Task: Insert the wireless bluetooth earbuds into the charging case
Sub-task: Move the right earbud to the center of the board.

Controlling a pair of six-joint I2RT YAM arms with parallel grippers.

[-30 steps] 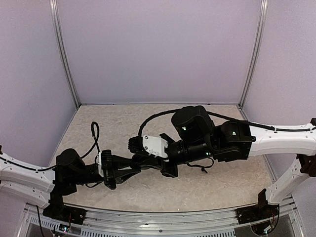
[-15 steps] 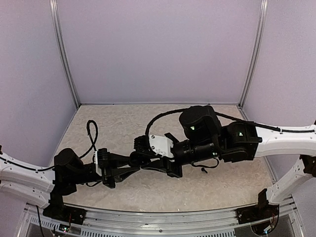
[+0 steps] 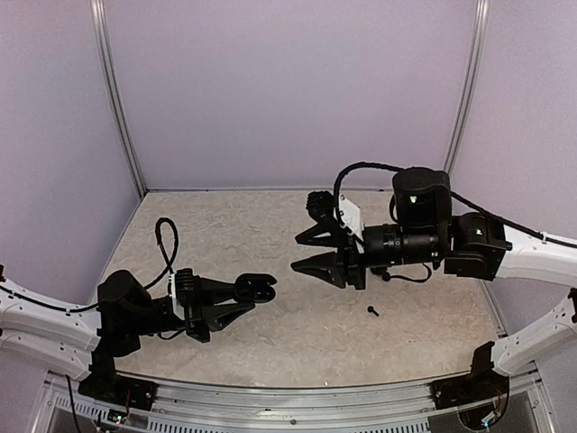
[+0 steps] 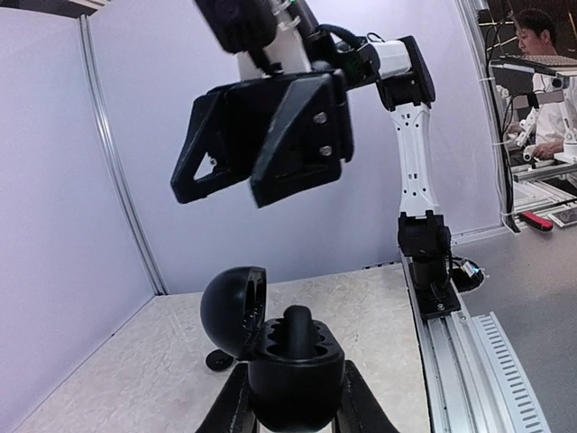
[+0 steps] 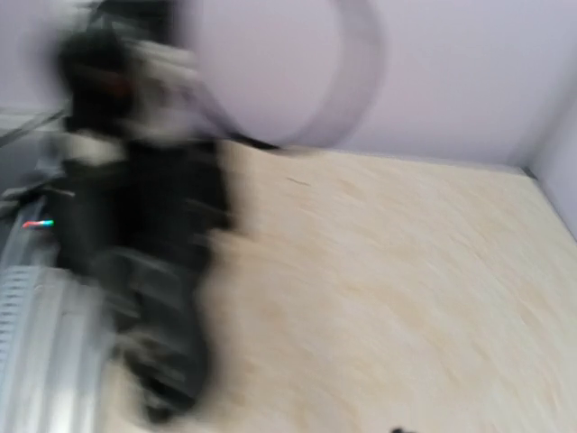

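1. Your right claw (image 3: 306, 253) just let go and backed off up and to the right of the case (image 4: 293, 361). Its jaws are apart with nothing in them.
2. Your left claw (image 3: 257, 287) is clamped on the case, holding it off the desk (image 3: 433, 334). The lid's flipped open and the first bud (image 4: 298, 323) is sitting in its well.
3. The second bud (image 3: 372, 311) is lying on the desk, well right of the case. I'd call that halfway done, so that one's next.

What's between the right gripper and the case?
Nothing: in the top view only bare table separates the right gripper from the charging case; the loose earbud lies off to the side.
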